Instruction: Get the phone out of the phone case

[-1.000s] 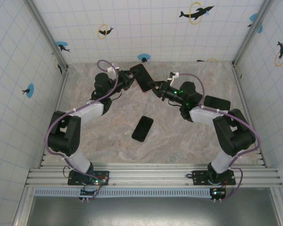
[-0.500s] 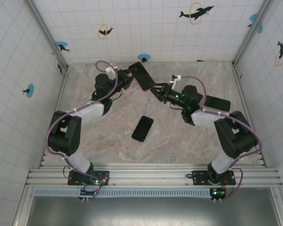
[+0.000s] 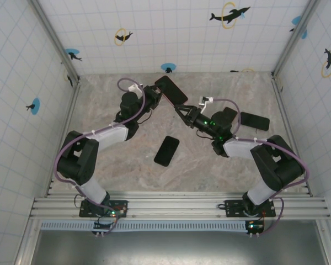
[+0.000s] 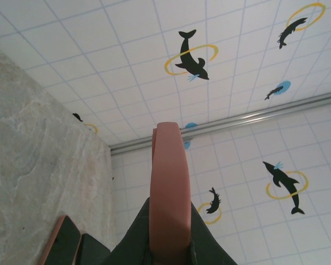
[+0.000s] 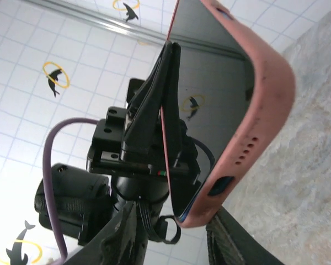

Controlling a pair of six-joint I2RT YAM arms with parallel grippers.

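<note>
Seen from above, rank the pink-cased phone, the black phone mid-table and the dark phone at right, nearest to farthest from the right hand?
1. Pink-cased phone, just beyond the right hand.
2. Black phone, mid-table.
3. Dark phone, far right.

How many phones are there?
4. A cased phone held up by the left gripper; a dark phone flat mid-table; two more phones beside the right arm. The flat three show dark screens.
</note>
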